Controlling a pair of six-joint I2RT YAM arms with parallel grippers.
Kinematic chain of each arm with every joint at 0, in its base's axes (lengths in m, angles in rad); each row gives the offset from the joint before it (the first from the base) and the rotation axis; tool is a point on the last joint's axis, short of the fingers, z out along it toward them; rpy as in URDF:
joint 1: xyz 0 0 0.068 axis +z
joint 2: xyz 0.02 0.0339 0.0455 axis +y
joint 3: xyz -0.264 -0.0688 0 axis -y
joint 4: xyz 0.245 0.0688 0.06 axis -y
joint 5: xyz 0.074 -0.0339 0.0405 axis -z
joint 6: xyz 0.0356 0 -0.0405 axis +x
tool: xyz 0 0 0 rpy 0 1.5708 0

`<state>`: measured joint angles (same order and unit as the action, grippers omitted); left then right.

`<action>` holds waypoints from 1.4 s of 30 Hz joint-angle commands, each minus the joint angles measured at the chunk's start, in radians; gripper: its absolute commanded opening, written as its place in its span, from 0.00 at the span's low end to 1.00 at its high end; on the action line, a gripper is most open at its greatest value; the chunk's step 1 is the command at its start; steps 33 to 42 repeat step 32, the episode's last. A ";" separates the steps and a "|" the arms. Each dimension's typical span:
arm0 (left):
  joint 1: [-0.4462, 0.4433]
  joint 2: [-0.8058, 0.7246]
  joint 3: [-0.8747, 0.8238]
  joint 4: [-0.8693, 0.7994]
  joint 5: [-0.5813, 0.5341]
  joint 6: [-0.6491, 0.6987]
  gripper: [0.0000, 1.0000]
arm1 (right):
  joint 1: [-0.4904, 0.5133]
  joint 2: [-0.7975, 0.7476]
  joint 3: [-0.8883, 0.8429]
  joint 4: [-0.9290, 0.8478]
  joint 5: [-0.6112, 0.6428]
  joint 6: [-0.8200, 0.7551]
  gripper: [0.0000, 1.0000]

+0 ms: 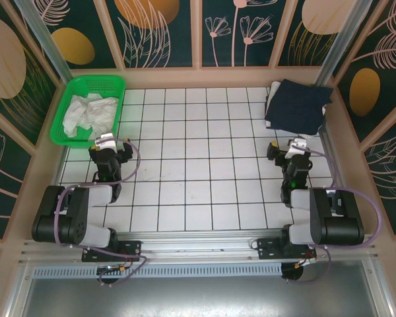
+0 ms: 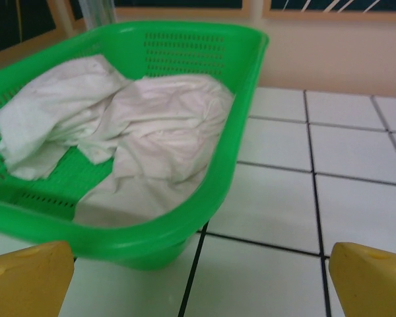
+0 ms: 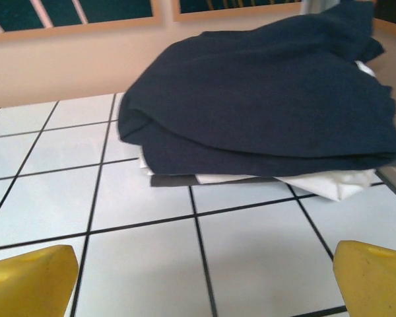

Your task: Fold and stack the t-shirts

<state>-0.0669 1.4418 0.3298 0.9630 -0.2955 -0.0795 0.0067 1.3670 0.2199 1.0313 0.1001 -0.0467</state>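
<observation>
1 folded navy t-shirt [image 3: 264, 99] atop a flat white t-shirt [image 3: 323, 183]

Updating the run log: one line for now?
left gripper open | right gripper open | white t-shirts crumpled in basket | navy t-shirt folded atop pile

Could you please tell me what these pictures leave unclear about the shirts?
- Left wrist view: how many white shirts lie in the green basket; crumpled folds hide the layers.
- Right wrist view: how many pale shirts lie under the navy shirt, which covers them.
</observation>
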 commanded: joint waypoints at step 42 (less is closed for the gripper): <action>0.070 0.079 -0.089 0.301 0.206 0.003 0.99 | -0.010 0.193 -0.021 0.329 0.049 0.083 0.99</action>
